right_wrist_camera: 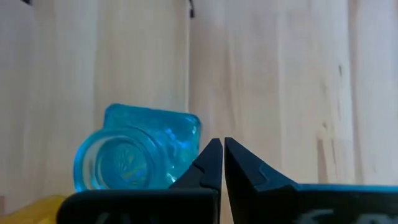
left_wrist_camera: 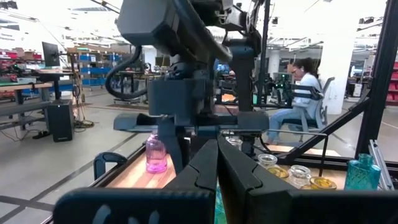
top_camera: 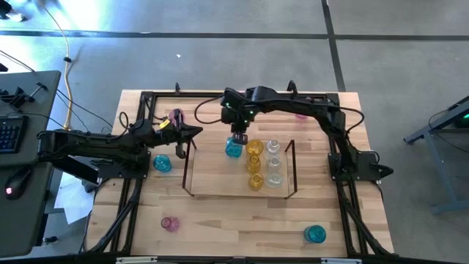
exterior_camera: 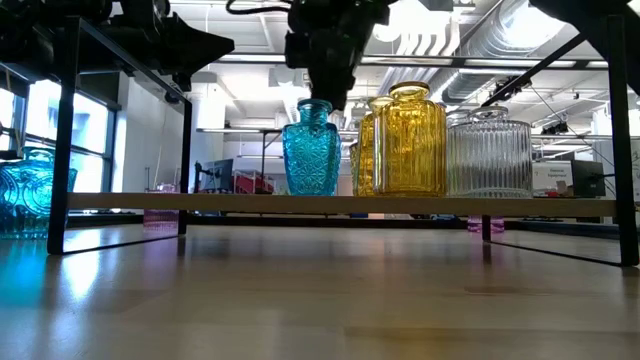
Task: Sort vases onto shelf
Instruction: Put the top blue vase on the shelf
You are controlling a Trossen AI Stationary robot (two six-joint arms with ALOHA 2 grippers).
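Directly below and just to one side of the right gripper [top_camera: 238, 138], whose jaws are clenched on nothing, the teal vase [top_camera: 233, 148] stands upright on the shelf [top_camera: 212, 172], neck pointing up beside them.

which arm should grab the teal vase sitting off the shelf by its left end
Left, probably. The left gripper is well above that teal vase and off to one side, jaws closed and empty. The right gripper hangs over the shelf, above another teal vase, farther away.
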